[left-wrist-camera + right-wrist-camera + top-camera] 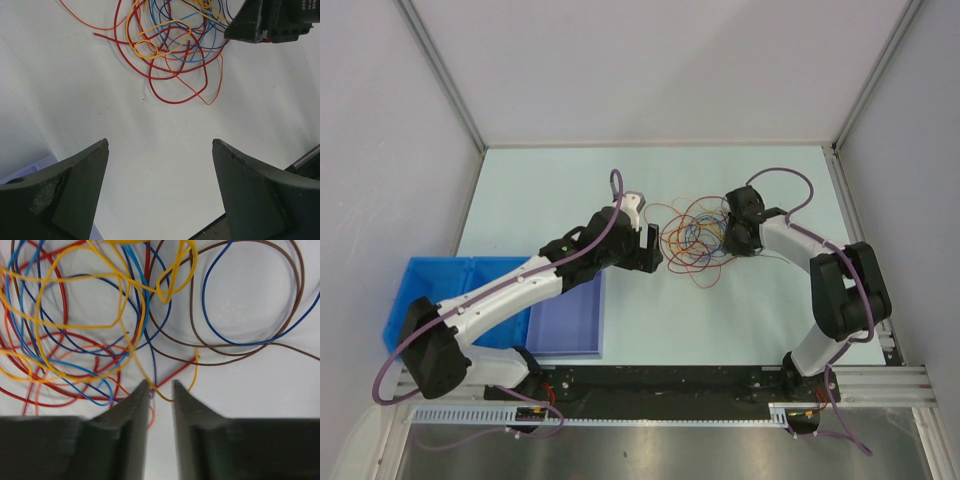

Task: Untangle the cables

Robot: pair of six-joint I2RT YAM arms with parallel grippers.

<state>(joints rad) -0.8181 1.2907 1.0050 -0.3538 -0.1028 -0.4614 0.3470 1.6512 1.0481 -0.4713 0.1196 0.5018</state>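
Observation:
The cables (695, 235) lie as one tangle of thin red, orange, yellow, blue and brown loops on the pale table, between the two grippers. My left gripper (650, 250) is wide open and empty, just left of the tangle. In the left wrist view (160, 141) its jaws stand over bare table, short of the cables (172, 102). My right gripper (732, 240) is at the tangle's right edge. In the right wrist view (161, 382) its jaws stand a narrow gap apart, with a yellow wire and a red wire of the cables (122, 305) crossing at the tips.
A blue bin (450, 290) and a lavender tray (565, 315) sit at the near left, partly under the left arm. Walls enclose the table (570, 180) on three sides. The right gripper's body shows at the top right of the left wrist view (270, 22).

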